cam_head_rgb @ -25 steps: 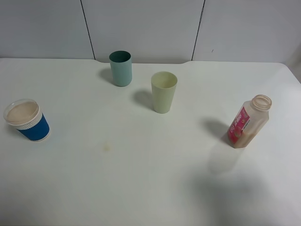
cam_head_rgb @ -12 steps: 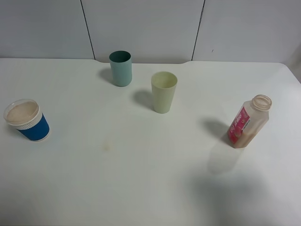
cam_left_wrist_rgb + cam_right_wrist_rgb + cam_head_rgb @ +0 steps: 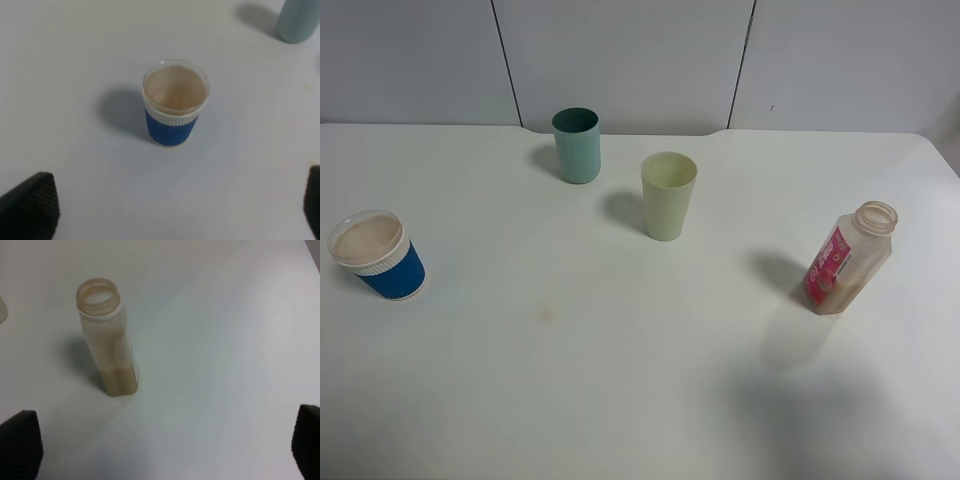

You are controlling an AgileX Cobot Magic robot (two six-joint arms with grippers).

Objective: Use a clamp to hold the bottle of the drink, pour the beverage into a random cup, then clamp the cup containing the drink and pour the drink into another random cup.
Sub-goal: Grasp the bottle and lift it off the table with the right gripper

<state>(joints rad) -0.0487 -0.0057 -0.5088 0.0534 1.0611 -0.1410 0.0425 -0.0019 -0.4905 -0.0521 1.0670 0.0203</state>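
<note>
**Both hands wide open, nothing held**

My left hand (image 3: pixel 172 206) has its jaws spread as wide as they go, and only the dark fingertips (image 3: pixel 30 207) show at the edges of its wrist view. It grips nothing. My right hand (image 3: pixel 162 440) is just as wide and also empty.

Beyond my right hand, the clear plastic bottle with the pink label (image 3: pixel 107 340) stands upright on the white bench (image 3: pixel 620 400), on the right side. It has no cap, and a little brown drink sits at its bottom.

Beyond my left hand, on the far left of the bench, the cup with the ribbed blue sleeve and clear rim (image 3: pixel 175 102) stands upright. Its inside looks pale brown.

Farther back, near the middle, stands the pale yellow-green plastic tumbler (image 3: pixel 669 195). The teal plastic tumbler (image 3: pixel 577 145) stands behind it to its left, near the back edge, apart from it.
</note>
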